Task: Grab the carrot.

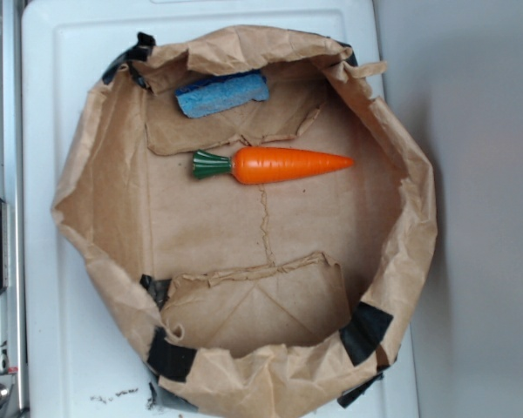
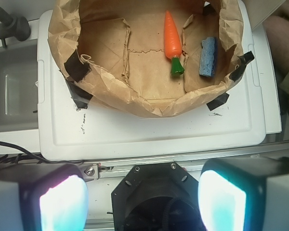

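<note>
Glossy orange toy carrot (image 1: pixel 283 165) with a dark green ribbed stem lies flat on the floor of the crumpled brown paper bag (image 1: pixel 96 252) taped to a white plastic tray (image 2: pixel 149 137), nearer the bag's wall beside the blue sponge block (image 1: pixel 221 93), untouched. The gripper (image 2: pixel 143 199) hangs well outside the bag, jaws wide and empty; approach, descent and closing all remain
</note>
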`<action>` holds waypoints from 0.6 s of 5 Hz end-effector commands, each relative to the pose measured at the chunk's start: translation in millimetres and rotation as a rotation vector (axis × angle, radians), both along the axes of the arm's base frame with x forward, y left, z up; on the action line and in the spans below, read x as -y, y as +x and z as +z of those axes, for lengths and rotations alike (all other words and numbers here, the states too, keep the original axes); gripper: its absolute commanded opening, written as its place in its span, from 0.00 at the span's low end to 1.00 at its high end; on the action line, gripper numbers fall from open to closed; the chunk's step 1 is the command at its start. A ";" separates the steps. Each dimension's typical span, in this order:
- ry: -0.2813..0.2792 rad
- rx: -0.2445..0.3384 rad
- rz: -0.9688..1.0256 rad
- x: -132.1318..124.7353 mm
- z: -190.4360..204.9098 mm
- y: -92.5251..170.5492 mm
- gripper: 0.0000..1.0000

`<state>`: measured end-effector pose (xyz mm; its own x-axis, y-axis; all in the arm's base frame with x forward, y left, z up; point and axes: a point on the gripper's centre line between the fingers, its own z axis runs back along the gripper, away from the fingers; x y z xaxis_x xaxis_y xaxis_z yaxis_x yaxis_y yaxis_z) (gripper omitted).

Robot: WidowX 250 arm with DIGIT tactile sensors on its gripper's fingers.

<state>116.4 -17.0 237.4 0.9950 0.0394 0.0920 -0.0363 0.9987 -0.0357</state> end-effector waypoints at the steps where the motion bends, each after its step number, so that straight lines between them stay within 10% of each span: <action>1: 0.000 0.000 0.000 0.0 0.0 0.0 1.00; 3: -0.056 0.036 0.009 3.4 6.7 34.0 1.00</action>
<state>147.6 -22.3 233.9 0.9956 0.0416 0.0841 -0.0341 0.9955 -0.0884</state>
